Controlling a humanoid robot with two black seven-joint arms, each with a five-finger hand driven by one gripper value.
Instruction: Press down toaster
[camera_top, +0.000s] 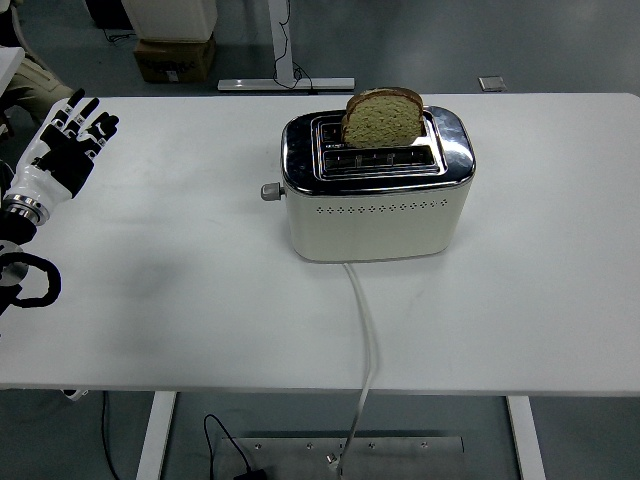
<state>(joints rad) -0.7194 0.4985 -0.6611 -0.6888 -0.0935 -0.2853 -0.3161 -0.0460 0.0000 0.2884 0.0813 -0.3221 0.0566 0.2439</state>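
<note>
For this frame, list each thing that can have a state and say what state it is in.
toaster: upright on the table, cord trailing off the near edge
lever: on the toaster's left end, up, not pressed
bread slice: standing in the far slot, sticking well out
near slot: empty
left hand: open, fingers spread, at the table's left edge, clear of the toaster
right hand: not in view

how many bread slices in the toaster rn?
1. The bread slice stands upright in the back slot of the toaster, sticking out the top. The front slot looks empty, though a slice sunk deep could be hidden.
</note>
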